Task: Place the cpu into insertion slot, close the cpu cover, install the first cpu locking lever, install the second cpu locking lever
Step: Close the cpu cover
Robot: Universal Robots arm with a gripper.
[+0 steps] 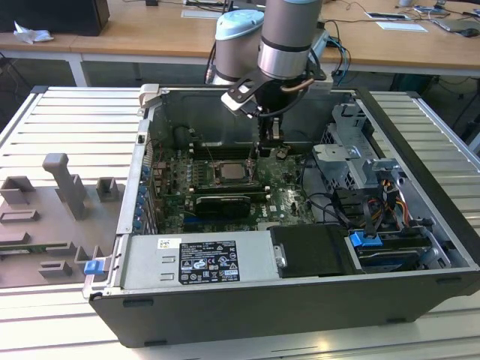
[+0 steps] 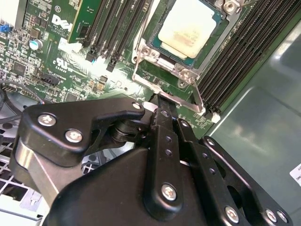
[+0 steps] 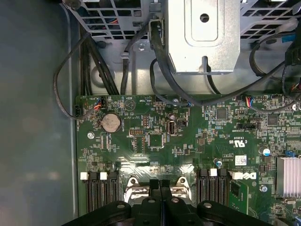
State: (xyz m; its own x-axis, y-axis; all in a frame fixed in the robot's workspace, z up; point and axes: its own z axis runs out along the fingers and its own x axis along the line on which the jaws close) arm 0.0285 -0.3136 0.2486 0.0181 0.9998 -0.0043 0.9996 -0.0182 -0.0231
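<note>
The tool [image 2: 161, 101], two black metal fingers on the arm, is seen in both wrist views with its fingers pressed together and nothing visible between them. Its tips are lowered to the near edge of the insertion slot [image 2: 184, 75], the square socket with a silvery metal rim on the green circuit board [image 3: 155, 141]. They are met there by a thin steel wire locking lever [image 2: 141, 81]; whether they are pushing on it cannot be told.

The cpu [image 2: 188, 23], a flat square pale silver-beige chip, is seated in the slot, so the first step is judged done. The cpu cover [image 2: 145, 47], a silvery metal frame plate with a cut-out centre, is laid down around the chip and appears closed.

The wire lever stands raised from the socket's edge. Whether the other lever is hooked under its catch cannot be made out, so the lever steps are judged in hand or outstanding.

Long black memory slots [image 2: 235, 52] flank the socket. In the exterior view the tool [image 1: 264, 150] is shown inside the open dark grey computer case [image 1: 223, 282], which is carried on the ribbed metal bench [image 1: 67, 120].
</note>
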